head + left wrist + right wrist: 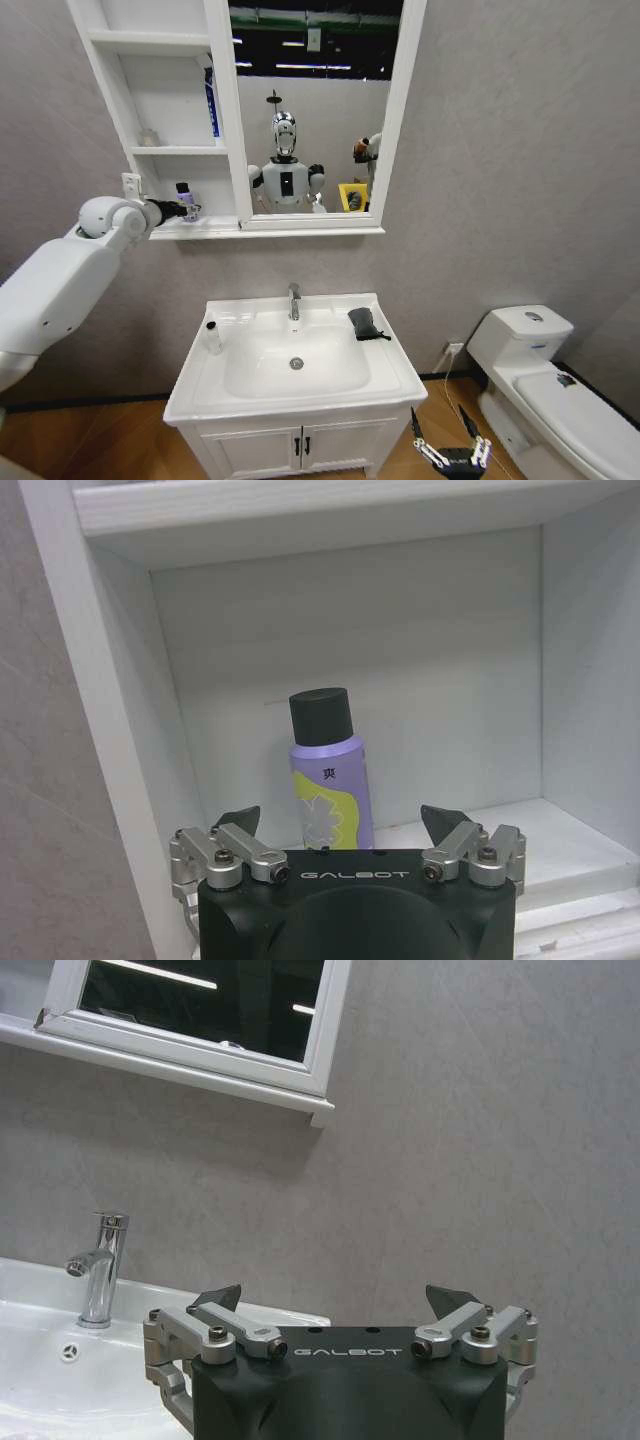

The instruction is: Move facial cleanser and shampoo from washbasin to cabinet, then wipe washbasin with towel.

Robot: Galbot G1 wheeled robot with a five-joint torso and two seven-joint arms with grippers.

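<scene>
Left gripper (340,825) at the cabinet (160,150) bottom shelf, jaws spread, clear of the purple bottle (328,775) standing upright: looks released. Right gripper (452,455) idles low beside the washbasin (385,385), jaws spread. Towel (364,323) on rim.

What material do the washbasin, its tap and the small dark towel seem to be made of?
The washbasin looks like glazed white ceramic: smooth and glossy. The tap seems chromed metal, with mirror-like reflections. The towel appears to be soft dark grey cloth, matte and crumpled.
</scene>
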